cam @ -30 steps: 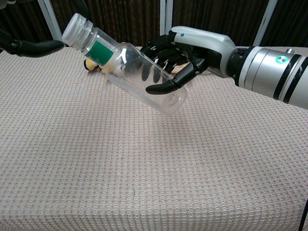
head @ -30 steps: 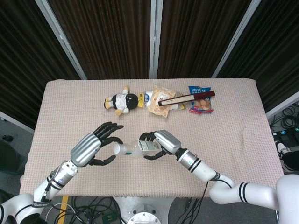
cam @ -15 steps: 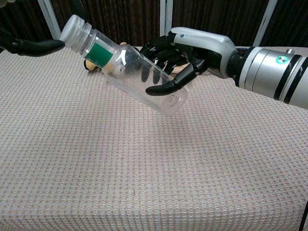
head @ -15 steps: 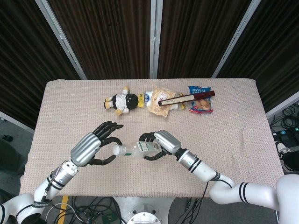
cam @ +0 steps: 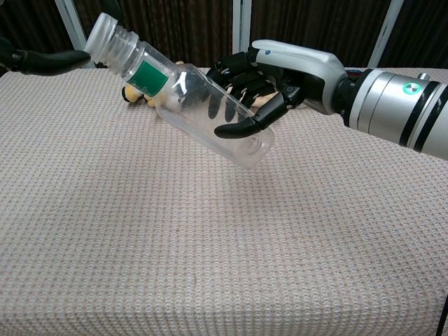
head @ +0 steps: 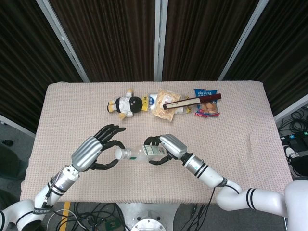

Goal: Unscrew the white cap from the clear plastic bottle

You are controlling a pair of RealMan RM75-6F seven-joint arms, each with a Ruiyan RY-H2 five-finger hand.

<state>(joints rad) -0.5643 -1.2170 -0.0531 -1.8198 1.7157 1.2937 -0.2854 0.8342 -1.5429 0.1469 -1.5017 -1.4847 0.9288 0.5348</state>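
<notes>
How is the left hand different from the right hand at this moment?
The right hand grips the clear bottle around its body; the left hand pinches its cap between thumb and finger. The right hand's fingers curl around the bottle; the left hand's other fingers are spread near the white cap. Both hover above the table.

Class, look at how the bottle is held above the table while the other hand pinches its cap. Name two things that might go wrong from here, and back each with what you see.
1. The right hand holds the bottle tilted and clear of the table, gripping its lower half only. Twisting the cap may turn or slip the whole bottle.
2. The left hand has its fingers spread around the cap, with only fingertips on it. A light pinch on that small cap could slide off.
</notes>
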